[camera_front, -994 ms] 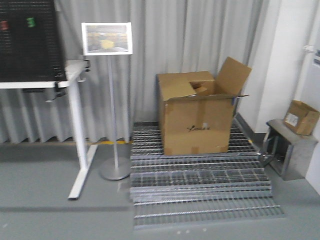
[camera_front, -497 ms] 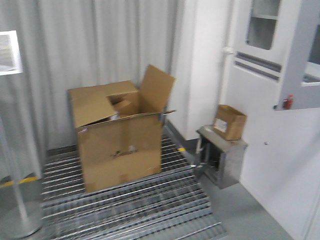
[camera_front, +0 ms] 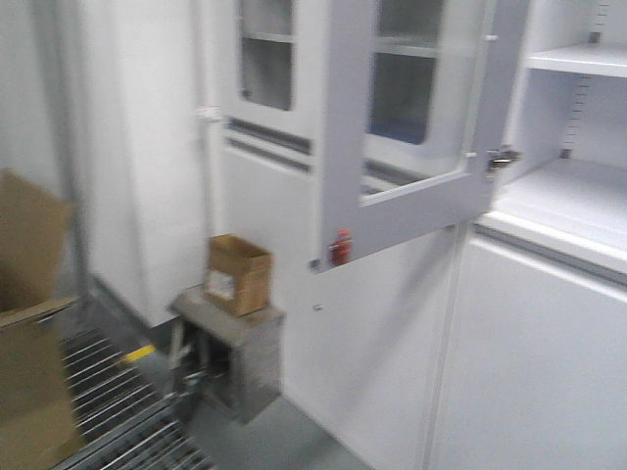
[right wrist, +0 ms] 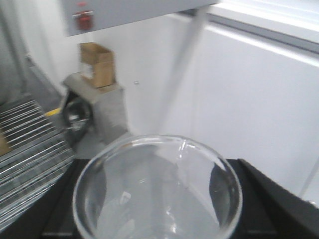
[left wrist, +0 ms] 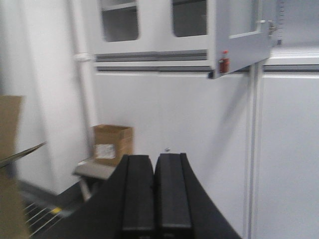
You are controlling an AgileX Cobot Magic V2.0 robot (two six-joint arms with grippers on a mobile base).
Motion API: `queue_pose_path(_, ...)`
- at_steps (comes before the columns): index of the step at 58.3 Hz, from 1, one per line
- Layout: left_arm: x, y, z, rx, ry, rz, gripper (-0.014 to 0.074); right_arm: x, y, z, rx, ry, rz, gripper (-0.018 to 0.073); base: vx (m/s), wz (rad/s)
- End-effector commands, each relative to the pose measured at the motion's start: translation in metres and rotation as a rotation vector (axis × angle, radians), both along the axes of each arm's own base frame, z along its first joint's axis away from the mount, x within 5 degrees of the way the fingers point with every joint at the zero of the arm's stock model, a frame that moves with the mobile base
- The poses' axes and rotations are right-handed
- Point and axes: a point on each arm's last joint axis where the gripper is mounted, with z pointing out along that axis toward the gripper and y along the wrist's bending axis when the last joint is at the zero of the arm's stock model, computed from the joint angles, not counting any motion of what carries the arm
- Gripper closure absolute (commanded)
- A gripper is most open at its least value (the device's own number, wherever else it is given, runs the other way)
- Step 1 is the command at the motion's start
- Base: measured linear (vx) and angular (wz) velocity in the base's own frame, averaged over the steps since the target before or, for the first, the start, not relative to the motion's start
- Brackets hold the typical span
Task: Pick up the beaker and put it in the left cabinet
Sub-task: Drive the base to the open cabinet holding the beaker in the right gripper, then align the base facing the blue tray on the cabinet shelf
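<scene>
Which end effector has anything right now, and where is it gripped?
The right end effector holds the beaker by its sides, below the rim. The left end effector is shut, empty.

We see glossy clear glass in the beaker (right wrist: 157, 199), matt black on the left gripper (left wrist: 154, 167), brown cardboard for the small box (camera_front: 237, 274), and a smooth, pale-painted left cabinet (camera_front: 558, 201).

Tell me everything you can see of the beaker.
The beaker is clear, unmarked glass, seen from above in the right wrist view: a round flared rim with a small pour lip at its far edge. It looks empty and upright. Black fingers of the right gripper flank it on both sides, holding it.
</scene>
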Motion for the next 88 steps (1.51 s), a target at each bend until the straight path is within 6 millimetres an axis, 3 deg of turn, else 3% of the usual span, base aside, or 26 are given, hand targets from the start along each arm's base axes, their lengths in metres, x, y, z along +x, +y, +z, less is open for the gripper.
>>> queue_pose_path(1,-0.0015,0.0004,0.0032,-0.034,-0.081,-0.002,0.0596,0.0018,0.0019,0.0158,0.003,-0.102,0.023,0.0565,0.48,-0.81)
queue_pose_path(30,-0.0015,0.0004,0.0032,-0.034,-0.081,-0.002,0.0596,0.0017,0.0018,0.0156,0.003,-0.1,0.022,0.0565,0.42,-0.75)
queue_pose_path(88,-0.0015,0.0004,0.0032,-0.034,-0.081,-0.002,0.0596,0.0017,0.0018,0.0156,0.003,-0.1,0.022,0.0565,0.3,-0.34)
